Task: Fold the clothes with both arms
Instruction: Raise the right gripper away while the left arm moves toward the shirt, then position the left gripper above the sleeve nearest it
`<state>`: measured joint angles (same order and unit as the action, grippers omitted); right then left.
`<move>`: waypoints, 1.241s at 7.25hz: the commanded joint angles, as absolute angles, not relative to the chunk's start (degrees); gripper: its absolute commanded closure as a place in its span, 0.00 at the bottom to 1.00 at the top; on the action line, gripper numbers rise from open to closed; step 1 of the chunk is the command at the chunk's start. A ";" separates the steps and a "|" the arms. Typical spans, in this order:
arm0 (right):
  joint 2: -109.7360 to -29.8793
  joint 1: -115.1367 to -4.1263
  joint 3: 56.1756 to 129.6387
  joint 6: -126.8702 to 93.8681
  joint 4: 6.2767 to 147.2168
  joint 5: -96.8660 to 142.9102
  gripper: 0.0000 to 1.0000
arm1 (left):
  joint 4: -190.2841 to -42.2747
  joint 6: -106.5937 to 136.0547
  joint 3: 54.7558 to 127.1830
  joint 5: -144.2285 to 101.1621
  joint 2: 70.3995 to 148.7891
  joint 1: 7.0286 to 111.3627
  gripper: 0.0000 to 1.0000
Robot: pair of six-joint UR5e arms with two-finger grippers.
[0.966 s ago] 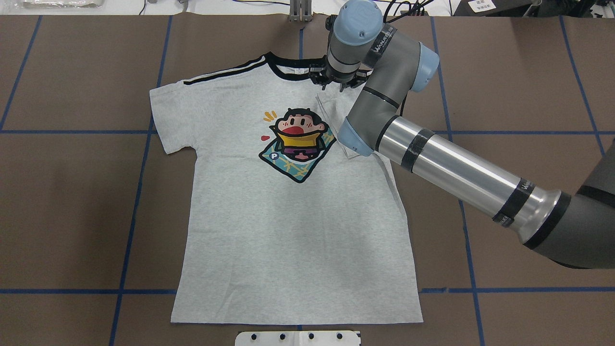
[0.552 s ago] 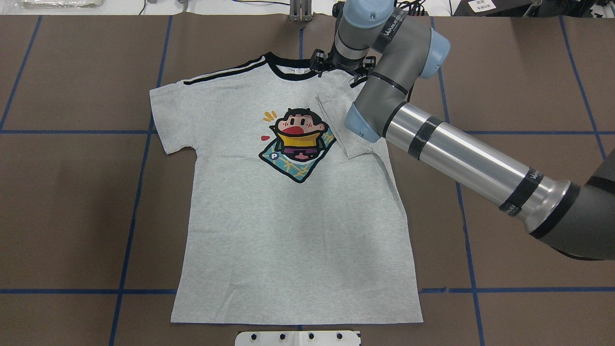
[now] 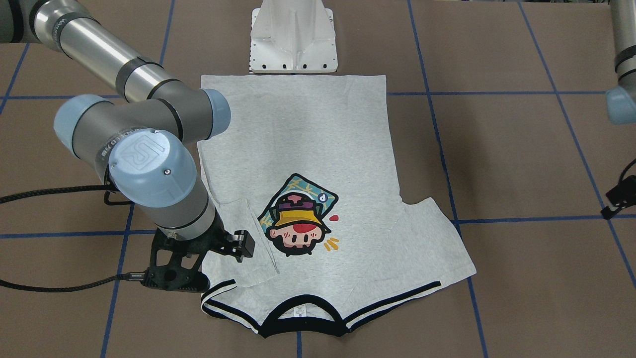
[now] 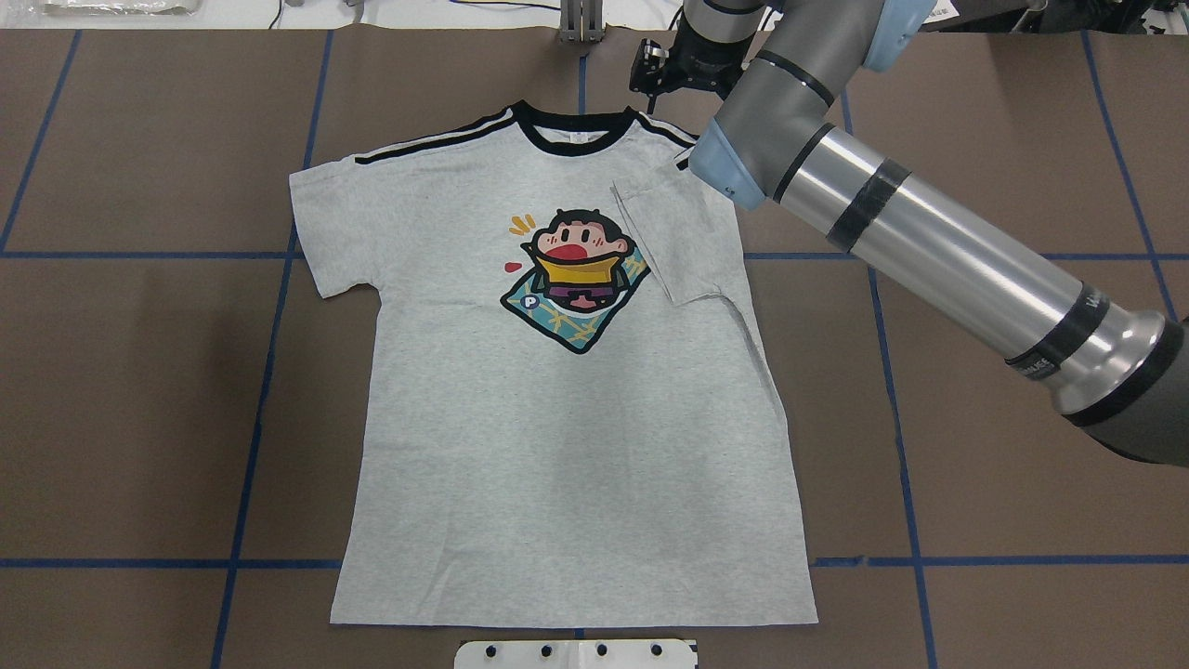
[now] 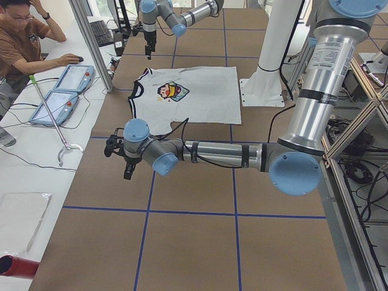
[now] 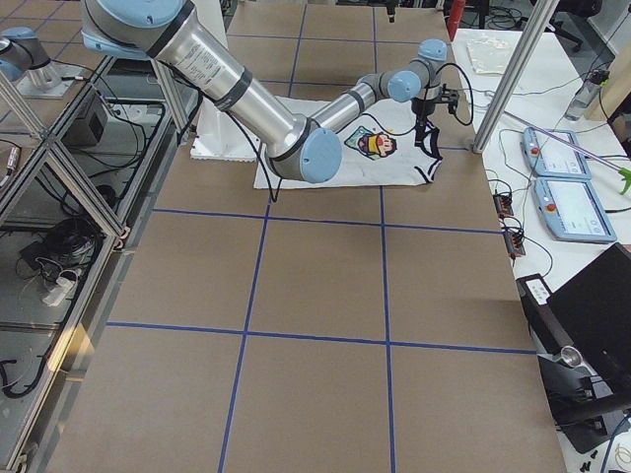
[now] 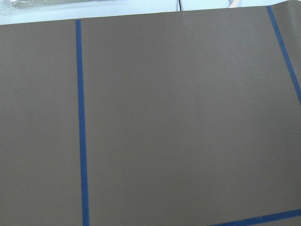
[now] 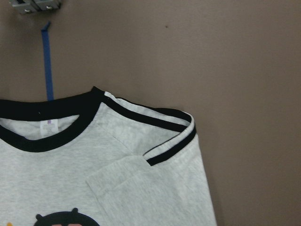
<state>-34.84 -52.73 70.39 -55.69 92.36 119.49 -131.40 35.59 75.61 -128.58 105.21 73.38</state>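
On table (image 4: 139, 372), T-shirt (image 4: 557, 446) flat, one sleeve (image 4: 683, 242) folded inward; right hand (image 3: 174, 276) near shoulder, opening cannot tell.

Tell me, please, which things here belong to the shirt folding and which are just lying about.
For the job: T-shirt, right arm, left arm.
Just lying about: white pedestal base, two tablets, blue tape lines.

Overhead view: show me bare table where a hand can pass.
Widest: the brown blue-taped table left of the light grey cartoon-print T-shirt. It is also bare right of the shirt's hem. Crowded: around the folded sleeve, where the silver-grey right arm hangs over.
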 commanded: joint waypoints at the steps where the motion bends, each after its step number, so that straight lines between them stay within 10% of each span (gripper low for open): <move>1: -41.53 -55.97 81.87 -44.18 103.42 120.06 0.01 | -135.00 49.96 73.13 -122.80 110.89 64.10 0.01; 9: -50.36 -59.77 87.80 -36.65 103.45 123.31 0.01 | -134.83 55.37 64.86 -113.64 120.23 53.53 0.22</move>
